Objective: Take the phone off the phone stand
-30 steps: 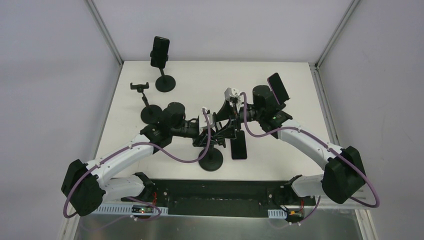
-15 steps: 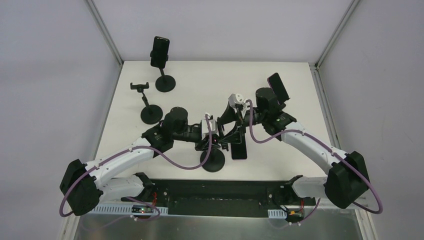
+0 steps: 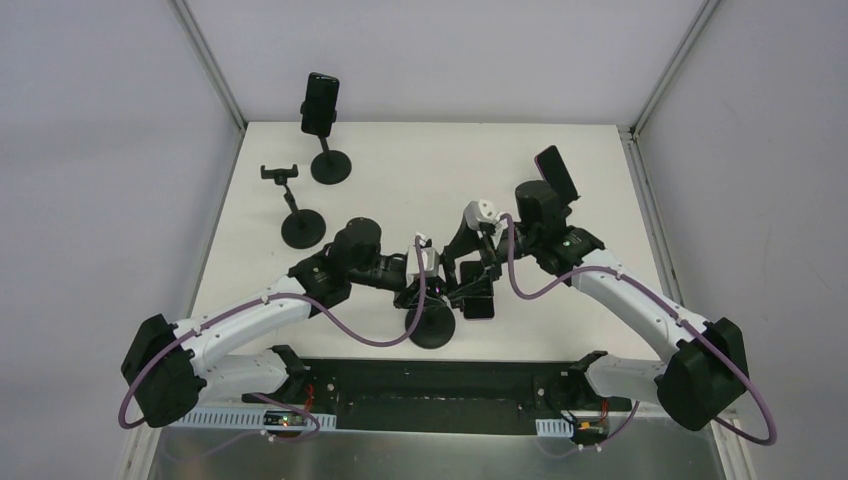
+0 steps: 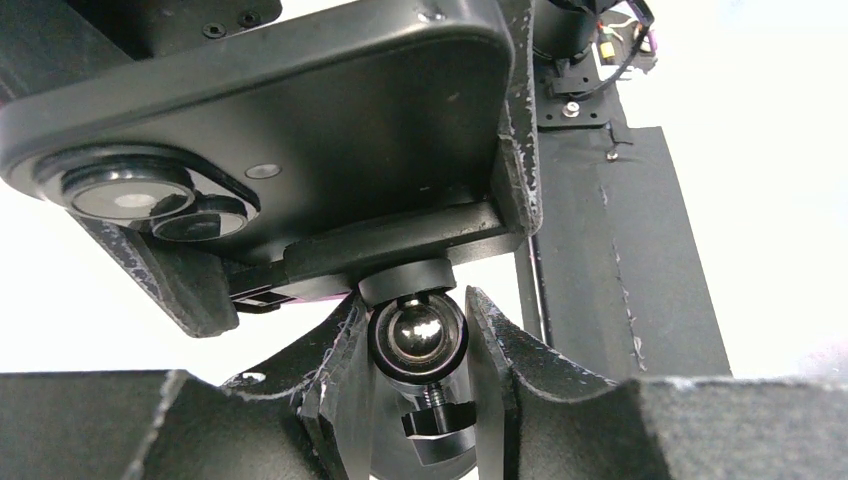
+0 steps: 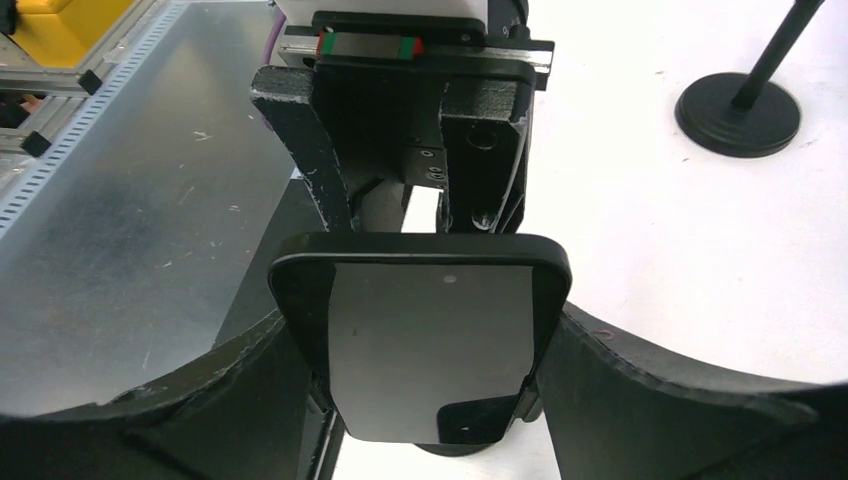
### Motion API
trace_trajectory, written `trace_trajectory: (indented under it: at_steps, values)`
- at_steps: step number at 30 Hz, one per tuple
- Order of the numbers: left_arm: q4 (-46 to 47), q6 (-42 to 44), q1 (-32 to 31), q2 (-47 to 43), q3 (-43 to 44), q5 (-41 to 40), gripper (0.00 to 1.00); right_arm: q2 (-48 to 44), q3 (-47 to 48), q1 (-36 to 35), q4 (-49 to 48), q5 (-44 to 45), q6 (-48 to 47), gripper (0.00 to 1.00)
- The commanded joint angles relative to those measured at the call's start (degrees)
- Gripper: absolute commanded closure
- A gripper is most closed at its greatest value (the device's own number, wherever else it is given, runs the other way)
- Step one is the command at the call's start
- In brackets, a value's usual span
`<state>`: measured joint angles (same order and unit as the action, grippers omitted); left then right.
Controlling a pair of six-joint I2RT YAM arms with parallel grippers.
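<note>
Left pincer (image 4: 418,345) is clenched on the phone stand (image 3: 432,327), just under its clamp. Right pincer (image 5: 430,400) is grasping the phone (image 5: 425,320) by both edges. The phone sits in the clamp above the near tabletop (image 3: 420,170), so pulling it out remains. It is dark, with a black case, two back lenses and a blank screen.

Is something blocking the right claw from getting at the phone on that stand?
Nothing visible. The right claw grips the phone by its side edges; only the stand's clamp behind holds it, with the left claw pinching the ball joint below.
</note>
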<state>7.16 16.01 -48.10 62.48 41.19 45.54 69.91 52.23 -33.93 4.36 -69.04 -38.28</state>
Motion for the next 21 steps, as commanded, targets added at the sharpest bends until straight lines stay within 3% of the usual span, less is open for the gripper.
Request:
trace_trajectory:
  at_steps: [1, 14, 21]
  values:
    - [-4.43, 0.89, -4.89, -1.17, -1.15, 21.17, 1.00, 0.26, 1.22, 4.05, 7.84, 3.02, -6.77, 1.00]
    - [-4.83, 1.48, -4.90, 0.79, -1.56, 18.80, 1.00, -3.98, 2.56, 4.20, 6.80, -1.82, -2.62, 1.00]
    - [-5.05, 1.73, -4.53, 1.36, -0.39, 10.11, 1.00, -5.26, 2.21, 3.47, 7.50, -3.48, -1.44, 1.00]
